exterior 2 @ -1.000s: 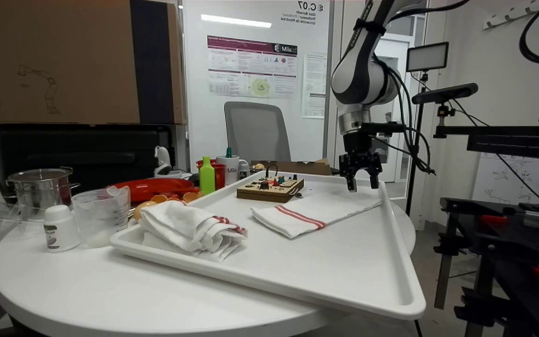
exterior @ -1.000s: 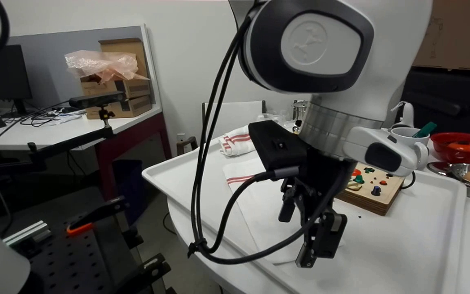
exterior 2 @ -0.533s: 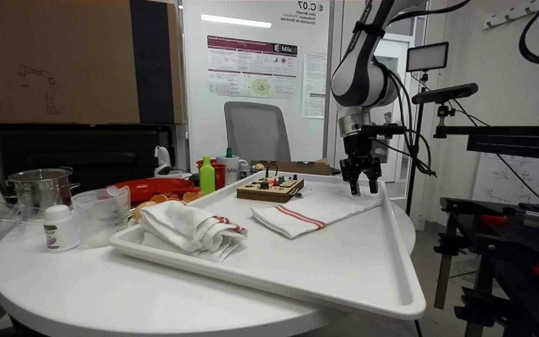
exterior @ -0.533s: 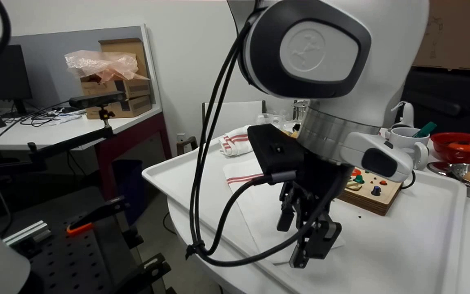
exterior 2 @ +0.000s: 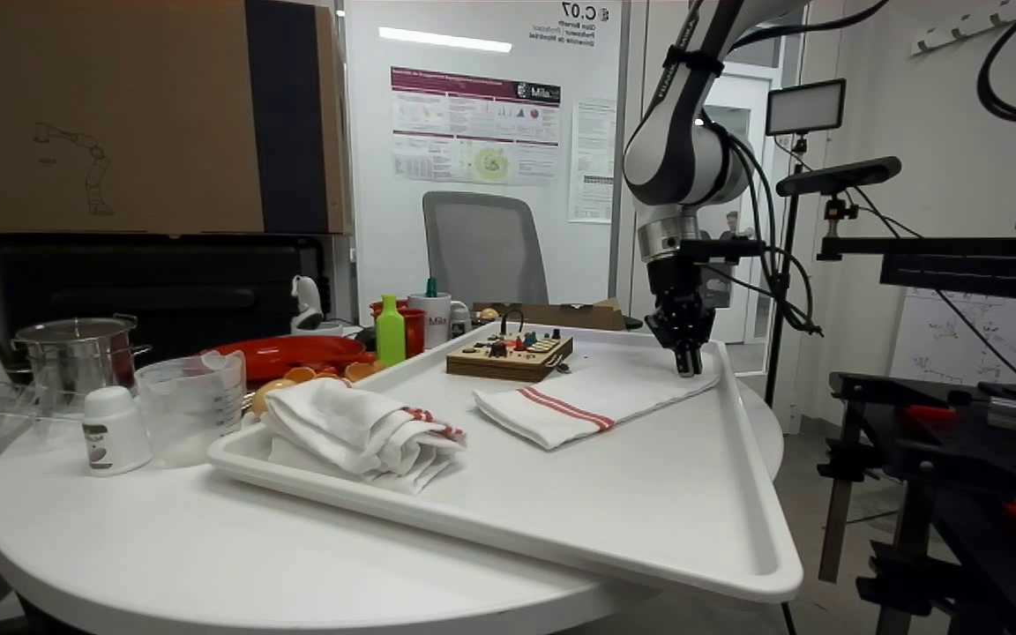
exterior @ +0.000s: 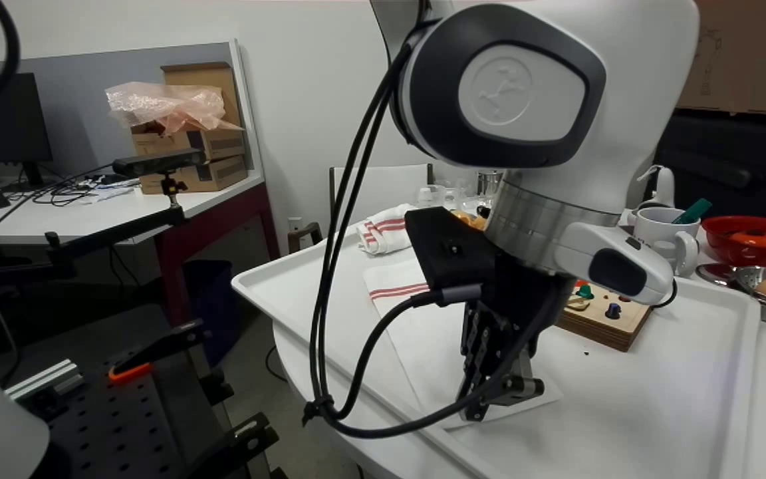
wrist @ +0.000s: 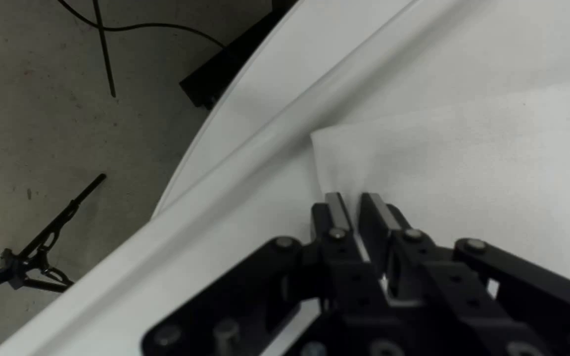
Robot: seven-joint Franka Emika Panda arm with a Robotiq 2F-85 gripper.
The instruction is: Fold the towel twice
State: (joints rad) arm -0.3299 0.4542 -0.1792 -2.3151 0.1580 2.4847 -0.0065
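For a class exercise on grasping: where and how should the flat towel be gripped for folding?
Probably midway along the end of the towel opposite its red stripes, from above, closing across the edge: it lies flat on the tray, leaving mainly edges to pinch, and the corner in the wrist view sits close to the rim.

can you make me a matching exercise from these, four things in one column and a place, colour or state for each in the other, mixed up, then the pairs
Things:
1. flat towel
2. bottle
3. mug
4. wooden board

Places, colours, states:
A. white, with lettering on its side
B. on the tray, with coloured knobs on top
C. jaws at one end, striped red near the other
D. bright green, standing upright

Pairs: 1-C; 2-D; 3-A; 4-B
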